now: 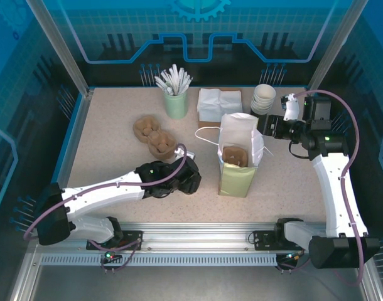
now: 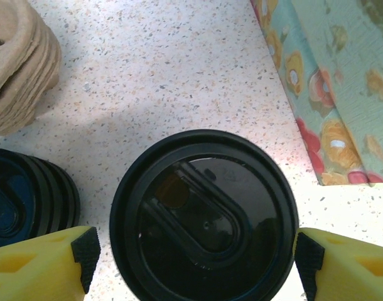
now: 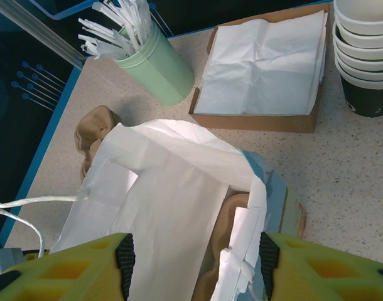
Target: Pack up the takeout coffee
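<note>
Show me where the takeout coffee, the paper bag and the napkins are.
takeout coffee (image 2: 204, 219), left wrist view, centre of its black lid.
paper bag (image 1: 237, 180), top external view, its green front wall.
napkins (image 3: 264, 59), right wrist view, middle of the top white sheet.

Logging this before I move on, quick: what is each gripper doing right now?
Left gripper: jaws open, straddling the takeout coffee, not clamped on it.
Right gripper: jaws open over the paper bag; contact cannot be told.
</note>
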Available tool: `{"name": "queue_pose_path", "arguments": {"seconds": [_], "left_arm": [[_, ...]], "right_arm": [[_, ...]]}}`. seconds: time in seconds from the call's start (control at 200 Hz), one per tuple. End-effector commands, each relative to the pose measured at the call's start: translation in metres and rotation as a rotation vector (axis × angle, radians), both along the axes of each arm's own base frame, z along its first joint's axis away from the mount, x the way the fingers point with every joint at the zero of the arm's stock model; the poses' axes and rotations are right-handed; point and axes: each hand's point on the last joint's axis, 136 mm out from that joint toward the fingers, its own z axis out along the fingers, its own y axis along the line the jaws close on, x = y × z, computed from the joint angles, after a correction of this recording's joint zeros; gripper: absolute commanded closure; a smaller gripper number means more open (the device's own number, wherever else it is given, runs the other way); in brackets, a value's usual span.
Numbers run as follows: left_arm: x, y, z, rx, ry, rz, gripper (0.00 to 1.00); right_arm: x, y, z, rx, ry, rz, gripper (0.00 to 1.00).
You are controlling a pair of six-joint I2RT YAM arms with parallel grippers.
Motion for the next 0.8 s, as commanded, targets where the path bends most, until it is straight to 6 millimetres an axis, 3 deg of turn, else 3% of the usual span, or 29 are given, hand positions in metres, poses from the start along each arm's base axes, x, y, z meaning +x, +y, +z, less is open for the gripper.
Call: {"name": "queue_pose_path", "arguments": {"seconds": [0.0, 0.795], "left_arm": [[0.002, -0.011, 0.005, -0.011, -0.001, -0.002, 0.16], [-0.002, -0.001, -0.015, 0.125, 0.076, 0.076, 0.22]], "right_arm": [[0.001, 0.000, 0.000, 0.032, 0.006, 0.006, 0.42], [-0.003, -0.010, -0.002, 0.049, 0.019, -0.014, 0.42]]}}
